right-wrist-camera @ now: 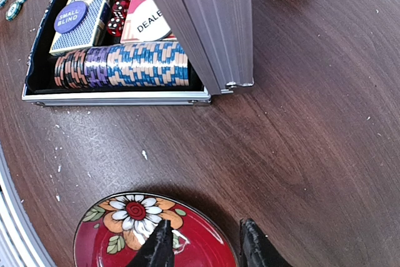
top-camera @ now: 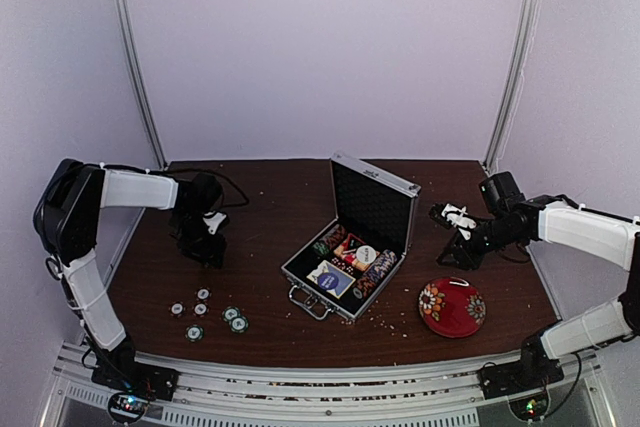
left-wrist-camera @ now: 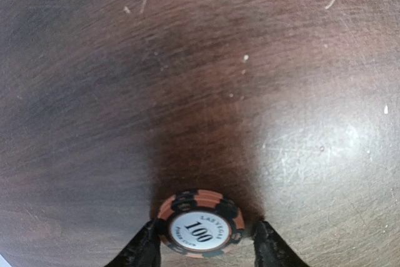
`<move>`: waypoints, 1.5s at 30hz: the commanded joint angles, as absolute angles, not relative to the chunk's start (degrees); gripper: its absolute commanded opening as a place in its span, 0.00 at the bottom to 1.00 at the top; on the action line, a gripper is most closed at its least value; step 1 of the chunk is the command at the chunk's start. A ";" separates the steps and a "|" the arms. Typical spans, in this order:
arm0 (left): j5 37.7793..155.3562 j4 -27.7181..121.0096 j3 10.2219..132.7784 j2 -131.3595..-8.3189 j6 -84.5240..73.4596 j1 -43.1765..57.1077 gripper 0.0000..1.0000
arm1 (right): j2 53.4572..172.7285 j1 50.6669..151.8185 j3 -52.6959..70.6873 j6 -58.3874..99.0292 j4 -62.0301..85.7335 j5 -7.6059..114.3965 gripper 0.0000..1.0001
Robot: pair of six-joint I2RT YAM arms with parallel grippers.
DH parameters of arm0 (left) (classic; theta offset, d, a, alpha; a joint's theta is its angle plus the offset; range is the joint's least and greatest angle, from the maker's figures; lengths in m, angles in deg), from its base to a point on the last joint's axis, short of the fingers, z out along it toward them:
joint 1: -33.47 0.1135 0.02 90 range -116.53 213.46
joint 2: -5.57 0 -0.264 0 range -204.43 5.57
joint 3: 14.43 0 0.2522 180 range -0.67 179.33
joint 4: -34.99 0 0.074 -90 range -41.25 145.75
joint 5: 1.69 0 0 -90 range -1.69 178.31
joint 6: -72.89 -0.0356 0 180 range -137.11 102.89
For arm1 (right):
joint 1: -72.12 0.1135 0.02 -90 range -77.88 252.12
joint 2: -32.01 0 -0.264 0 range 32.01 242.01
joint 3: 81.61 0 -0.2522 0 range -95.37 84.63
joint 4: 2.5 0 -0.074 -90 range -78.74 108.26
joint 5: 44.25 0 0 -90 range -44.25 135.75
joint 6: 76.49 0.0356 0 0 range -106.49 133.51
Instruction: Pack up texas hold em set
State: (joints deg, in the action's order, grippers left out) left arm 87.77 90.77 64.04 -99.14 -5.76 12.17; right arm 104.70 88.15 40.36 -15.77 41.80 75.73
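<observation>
While the small silver aluminium briefcase [top-camera: 352,239] stands open, the left gripper [left-wrist-camera: 204,234] is closing on an orange-and-black striped "100" poker chip [left-wrist-camera: 200,224]. The right gripper [right-wrist-camera: 204,228] hangs parted and empty over the red floral bowl [right-wrist-camera: 100,251].

Ribbed silver metal briefcase [right-wrist-camera: 206,23], glossy red bowl [right-wrist-camera: 87,248], scuffed wooden table [right-wrist-camera: 312,142].

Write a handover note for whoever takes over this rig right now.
Left tool: fingers flank an orange-and-black striped round "100" poker chip; firm grip unclear.
Right tool: open, empty, near the red floral bowl.
Small silver aluminium briefcase: open mid-table.
Done: blue-and-cream card deck box and rows of chips lie inside it.
Left: the "100" chip, six loose chips on the table near the left arm, then shutting the lid.
</observation>
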 commanded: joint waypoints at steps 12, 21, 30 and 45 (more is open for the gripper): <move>93.63 93.45 64.98 -97.91 -9.07 -5.00 0.46 | 105.78 87.93 39.10 -16.20 42.71 76.43 0.36; 97.61 94.45 66.40 -96.98 -8.69 -16.19 0.46 | 106.41 88.18 38.97 -16.21 42.73 76.52 0.36; 96.91 94.04 67.04 -99.01 -8.55 -16.89 0.45 | 106.28 88.38 38.93 -16.23 42.79 76.52 0.36; 82.33 105.48 64.42 -88.77 0.42 -1.95 0.65 | 106.34 88.44 38.85 -16.46 43.01 76.60 0.37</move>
